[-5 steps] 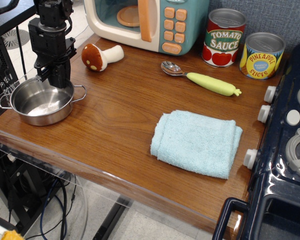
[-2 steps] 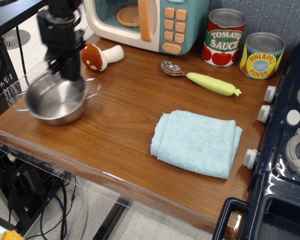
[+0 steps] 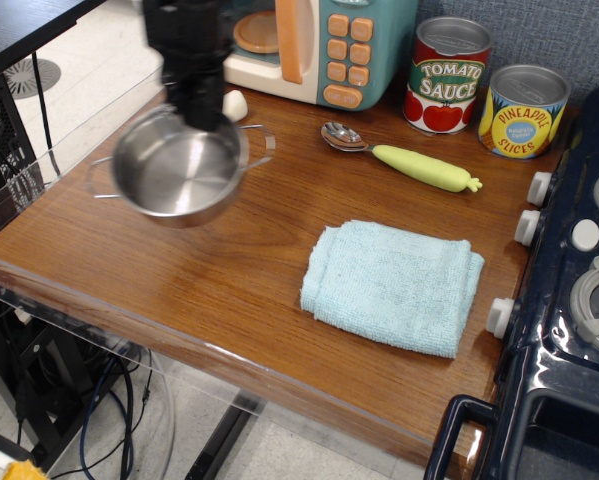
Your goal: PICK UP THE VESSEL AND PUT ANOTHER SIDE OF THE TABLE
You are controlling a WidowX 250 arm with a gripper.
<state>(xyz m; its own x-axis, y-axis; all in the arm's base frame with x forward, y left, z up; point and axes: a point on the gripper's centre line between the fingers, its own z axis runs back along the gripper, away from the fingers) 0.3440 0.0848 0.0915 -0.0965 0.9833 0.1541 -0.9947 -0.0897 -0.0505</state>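
The vessel [image 3: 175, 172] is a small shiny steel pot with two wire loop handles. It hangs tilted above the left part of the brown wooden table [image 3: 229, 260], lifted off the surface. My black gripper [image 3: 203, 108] comes down from the top and is shut on the pot's far rim. The image is blurred by motion.
A folded light-blue cloth [image 3: 394, 285] lies right of centre. A spoon with a green handle [image 3: 399, 157] lies behind it. Two tin cans [image 3: 449, 74] [image 3: 522, 110] stand at the back right. A toy microwave [image 3: 299, 45] stands at the back. A dark blue toy stove [image 3: 569, 300] fills the right edge.
The gripper has lifted the pot off the table's left edge and carried it right and back, toward the middle. It now hides the toy mushroom.
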